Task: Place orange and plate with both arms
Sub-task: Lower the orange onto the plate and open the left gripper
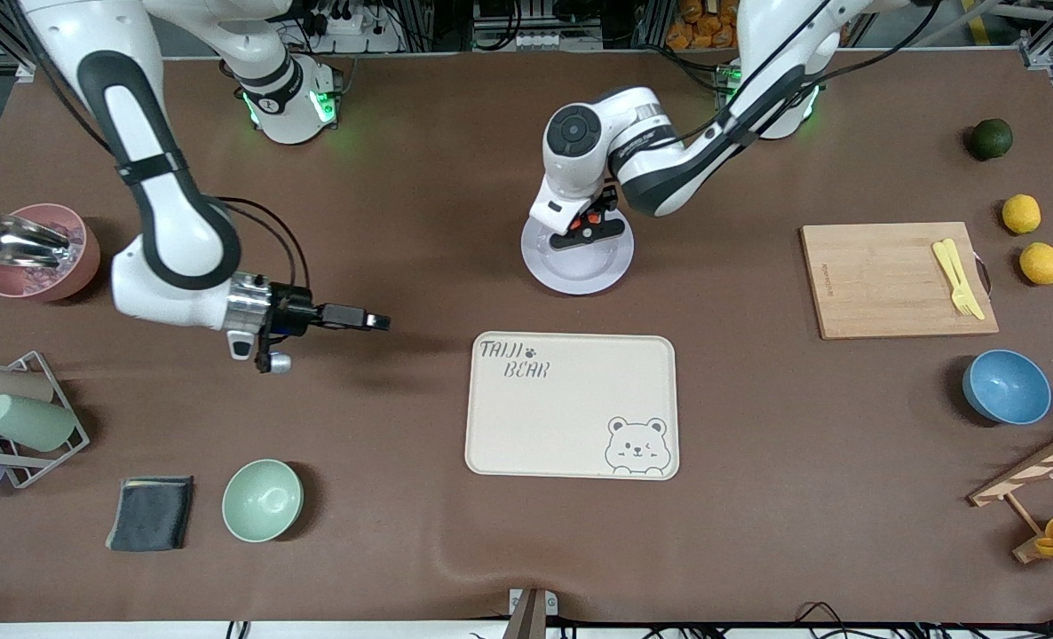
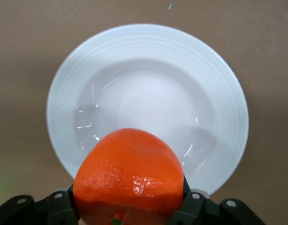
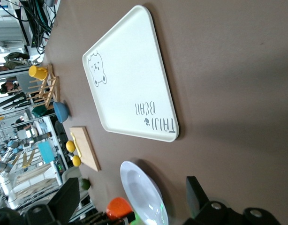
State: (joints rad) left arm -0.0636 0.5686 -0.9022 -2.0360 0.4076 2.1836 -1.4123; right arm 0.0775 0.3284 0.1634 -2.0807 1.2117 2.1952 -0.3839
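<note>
Left gripper [image 2: 127, 208] clenches the orange [image 2: 129, 178] over the plate [image 2: 219, 89]. Right gripper [image 1: 376, 321] moves, spread, empty. Risk: released high, the orange rolls off (shallow rim).

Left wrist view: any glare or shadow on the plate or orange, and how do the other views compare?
Left wrist view: specular glints on the orange and arc reflections in the plate. Front view: even light, soft arm shadows on the table. Right wrist view: steeply tilted, tray skewed.
</note>
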